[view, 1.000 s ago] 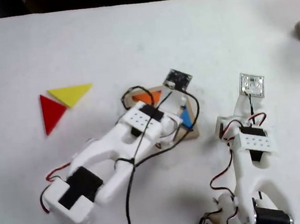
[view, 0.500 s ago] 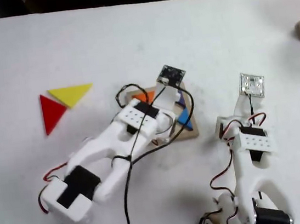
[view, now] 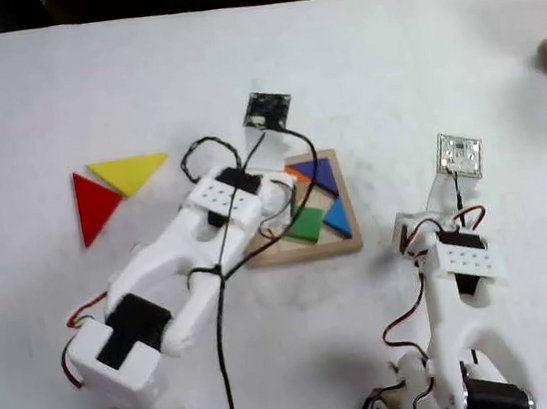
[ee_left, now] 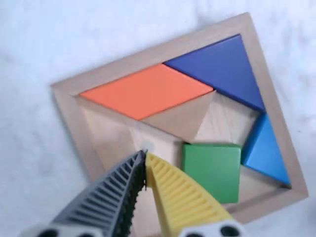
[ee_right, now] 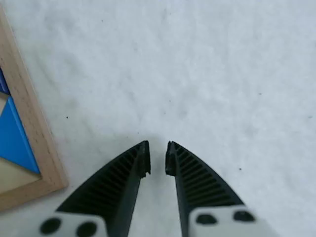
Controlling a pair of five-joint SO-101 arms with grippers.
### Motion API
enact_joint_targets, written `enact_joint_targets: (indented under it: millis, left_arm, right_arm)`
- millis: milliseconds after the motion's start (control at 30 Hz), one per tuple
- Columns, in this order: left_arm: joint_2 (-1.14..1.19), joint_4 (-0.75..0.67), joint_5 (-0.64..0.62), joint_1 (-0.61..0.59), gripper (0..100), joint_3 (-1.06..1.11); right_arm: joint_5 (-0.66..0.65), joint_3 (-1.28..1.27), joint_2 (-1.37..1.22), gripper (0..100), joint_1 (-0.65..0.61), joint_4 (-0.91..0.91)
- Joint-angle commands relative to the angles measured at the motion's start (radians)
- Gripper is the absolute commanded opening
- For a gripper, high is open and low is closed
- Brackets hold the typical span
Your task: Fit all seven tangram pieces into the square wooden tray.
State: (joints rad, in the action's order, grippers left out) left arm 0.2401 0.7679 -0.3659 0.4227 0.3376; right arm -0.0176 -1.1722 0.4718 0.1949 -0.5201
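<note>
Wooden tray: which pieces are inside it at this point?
Five: an orange parallelogram, a dark blue triangle, a light blue triangle, a green square and a small tan triangle. The left hand covers part of the tray beside the square, so anything there is hidden.

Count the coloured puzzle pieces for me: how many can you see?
7. Five lie in the tray: orange, dark blue, light blue, green and tan. A red triangle and a yellow triangle lie on the table, apart from the tray.
</note>
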Motion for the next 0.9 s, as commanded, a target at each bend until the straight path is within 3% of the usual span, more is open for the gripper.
enact_joint_targets:
  millis: [0, 367, 867]
  left_arm:
    - [0.013, -0.031, -0.009, 0.067, 2, -0.023]
    - [0.122, 0.009, -0.014, 0.137, 2, -0.132]
    - [0.113, -0.103, -0.017, 0.180, 2, -0.169]
  right_arm:
    - [-0.011, 0.005, 0.028, 5.9, -0.007, 0.016]
    - [-0.011, 0.005, 0.028, 5.9, -0.008, 0.016]
    - [-0.011, 0.005, 0.028, 5.9, -0.008, 0.016]
